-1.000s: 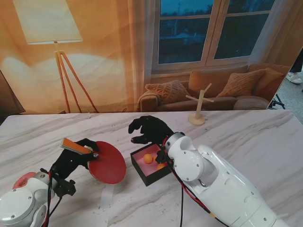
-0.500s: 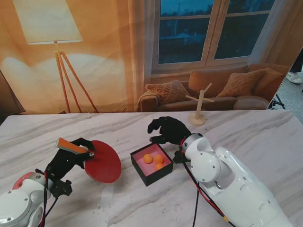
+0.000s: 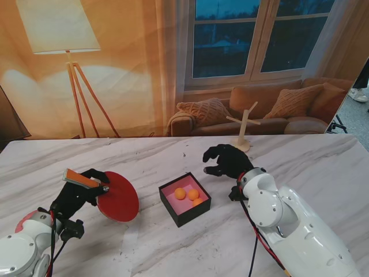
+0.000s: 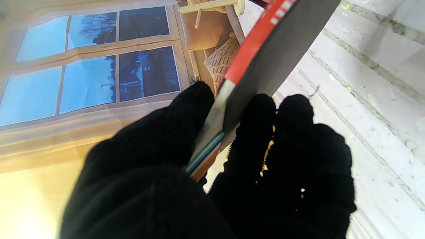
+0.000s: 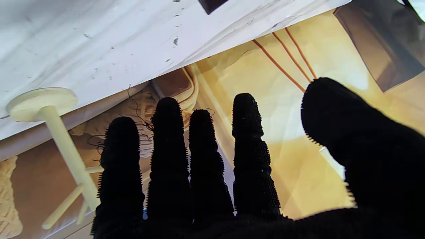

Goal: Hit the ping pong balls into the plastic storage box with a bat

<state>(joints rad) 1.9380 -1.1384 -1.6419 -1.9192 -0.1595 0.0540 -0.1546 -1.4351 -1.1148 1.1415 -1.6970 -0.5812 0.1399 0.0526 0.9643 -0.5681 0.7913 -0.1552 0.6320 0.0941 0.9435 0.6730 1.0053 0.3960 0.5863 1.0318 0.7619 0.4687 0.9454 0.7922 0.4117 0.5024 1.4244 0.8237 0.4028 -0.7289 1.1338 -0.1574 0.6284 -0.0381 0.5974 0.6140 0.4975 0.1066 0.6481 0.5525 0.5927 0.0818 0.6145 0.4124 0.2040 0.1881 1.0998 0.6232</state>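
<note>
Two arms rise from the near corners over a marble bench (image 3: 173, 248) that fills the stand view from edge to edge. Largest on it after the arms is the bat (image 3: 118, 199), held by the left hand (image 3: 76, 197) toward the left side; its red blade tilts well above the bench top and points toward the box. The left wrist view shows the black-gloved fingers (image 4: 292, 132) clamped round the handle, thumb on one side and the rest on the other, with the blade's red and dark faces running away from the palm. The box (image 3: 185, 199), black outside and pink inside, sits near the middle of the bench, apart from the blade's right edge. The right hand (image 3: 226, 161) hovers just right of and farther back than the box, empty, its fingers (image 5: 251, 132) spread apart and lightly curled. A small pale wooden stand (image 3: 242, 134) with branching pegs sits at the far edge of the bench, behind the right hand. Three orange balls (image 3: 189, 195) lie inside the box, clustered toward its right half, close together.
</note>
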